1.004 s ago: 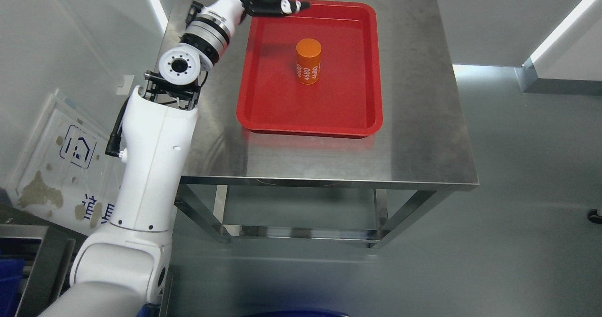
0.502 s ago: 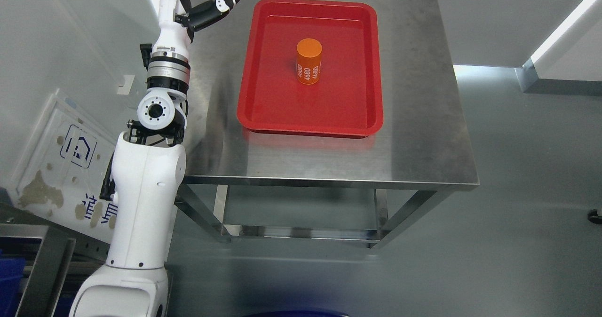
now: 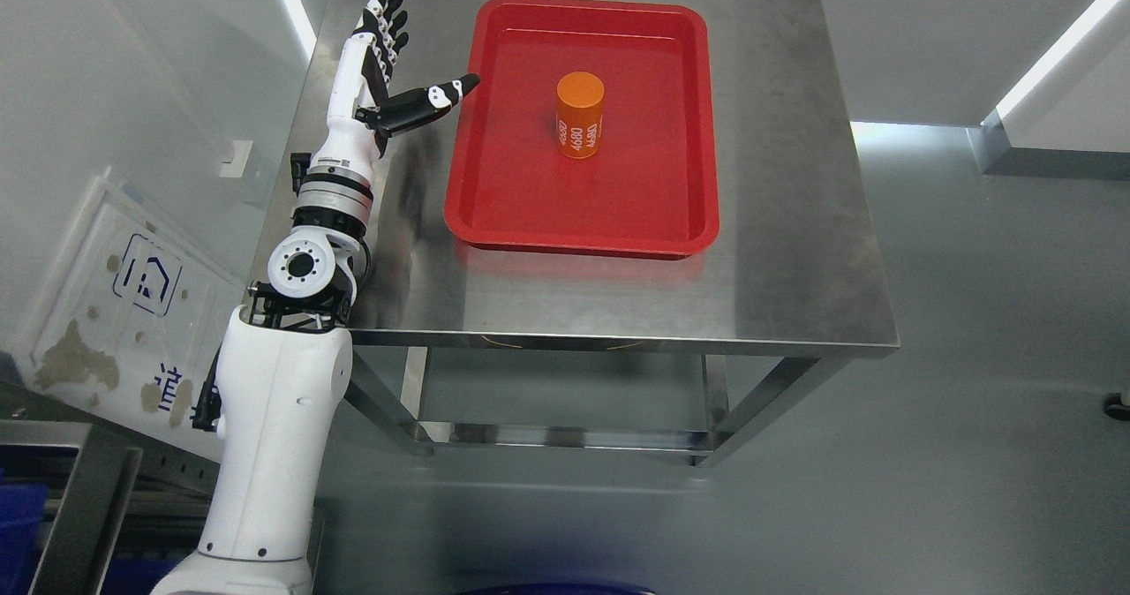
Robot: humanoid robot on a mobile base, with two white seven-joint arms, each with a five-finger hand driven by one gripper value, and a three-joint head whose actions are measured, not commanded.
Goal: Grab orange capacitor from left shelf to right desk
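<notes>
An orange capacitor (image 3: 580,115) with white print stands upright in a red tray (image 3: 503,207) on a steel table (image 3: 794,251). My left hand (image 3: 397,65) is open and empty, fingers stretched up and thumb pointing right toward the tray's left rim. It hovers over the table's left side, well apart from the capacitor. The left arm (image 3: 291,383) rises from the lower left. The right arm is out of view.
A white panel with a blue logo (image 3: 132,304) leans at the left. A steel shelf frame (image 3: 79,489) with blue bins shows at the lower left corner. The table has a lower crossbar (image 3: 565,401) and grey floor around it.
My left hand has drawn back from above the tray's far left corner to the left and toward me, clear of the tray. The capacitor has not moved.
</notes>
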